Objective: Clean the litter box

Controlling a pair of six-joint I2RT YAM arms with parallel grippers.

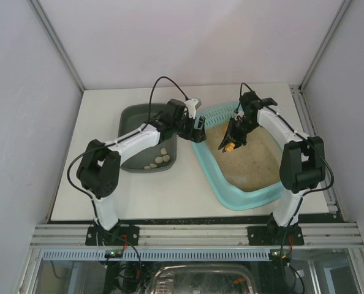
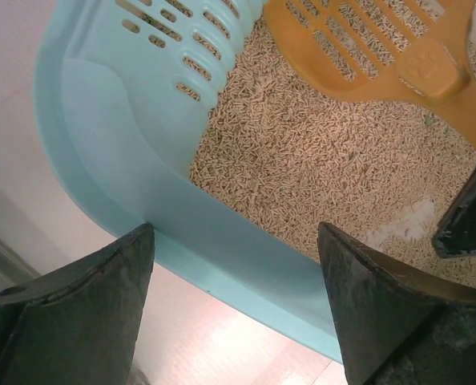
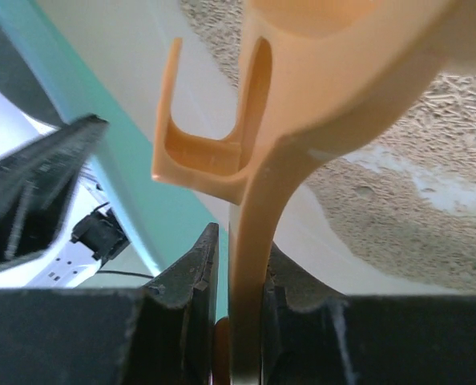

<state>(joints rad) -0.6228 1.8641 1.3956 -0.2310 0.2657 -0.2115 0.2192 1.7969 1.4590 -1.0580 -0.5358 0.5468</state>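
Observation:
The light-teal litter box [image 1: 216, 184] lies right of centre, with beige litter [image 1: 252, 162] inside it. My left gripper [image 1: 198, 130] is at its left rim near the perforated end. In the left wrist view this gripper [image 2: 234, 233] is open, with one finger on each side of the rim [image 2: 118, 120] and neither touching it. My right gripper [image 1: 236, 131] hangs over the litter, shut on the handle of an orange slotted scoop [image 1: 229, 146]. The right wrist view shows the handle [image 3: 334, 88] pinched between both fingers of that gripper [image 3: 238, 241]. The scoop's blade [image 2: 382, 48] rests over the litter [image 2: 318, 160].
A dark grey tub [image 1: 136, 116] stands just left of the litter box and holds several pale lumps [image 1: 157, 160]. The left arm reaches across this tub. White walls and metal posts close in the table [image 1: 96, 196] on three sides.

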